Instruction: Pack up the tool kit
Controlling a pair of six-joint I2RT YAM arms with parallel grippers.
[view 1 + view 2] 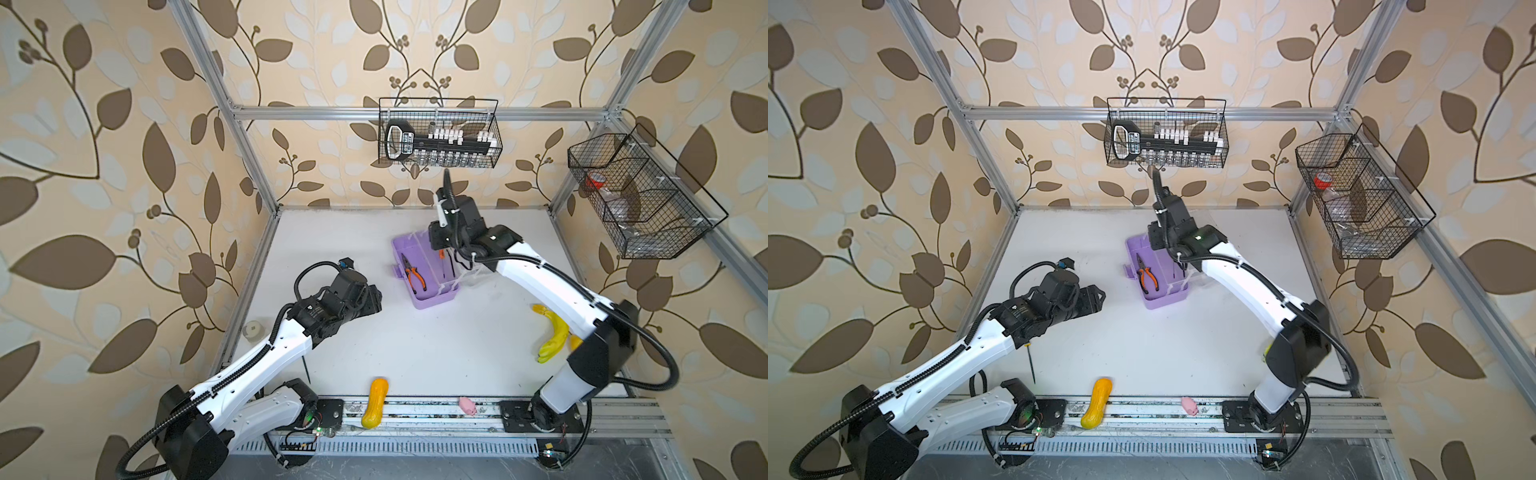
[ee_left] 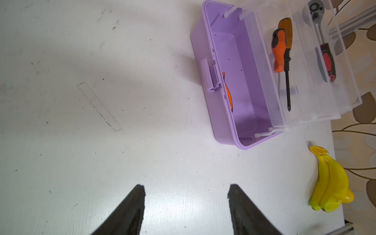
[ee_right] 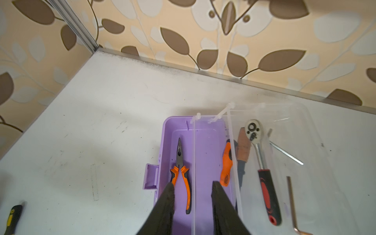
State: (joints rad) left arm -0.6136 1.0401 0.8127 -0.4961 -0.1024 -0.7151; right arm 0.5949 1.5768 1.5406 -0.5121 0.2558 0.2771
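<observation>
Right fingers (image 3: 166,203) parted, empty, directly over tool kit (image 1: 436,299) at bench (image 1: 415,353) mid-rear; its long axis runs front-to-back, pliers (image 3: 180,168) inside. Left fingers (image 2: 130,207) parted, empty, well apart. Right arm (image 1: 540,278) nearer.

Beige wallpaper (image 1: 124,124) with brown leaves all round; white tabletop (image 1: 415,340) inside metal frame (image 1: 332,111); far wire basket (image 1: 494,124), right wire basket (image 1: 590,153).

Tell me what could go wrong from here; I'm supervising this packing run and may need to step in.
The right gripper hangs with fingers apart over the pliers in the tool kit; dropping lower could snag them or the clear tray. A screwdriver lies outside the kit, partly under the left arm, and may get missed or knocked.
</observation>
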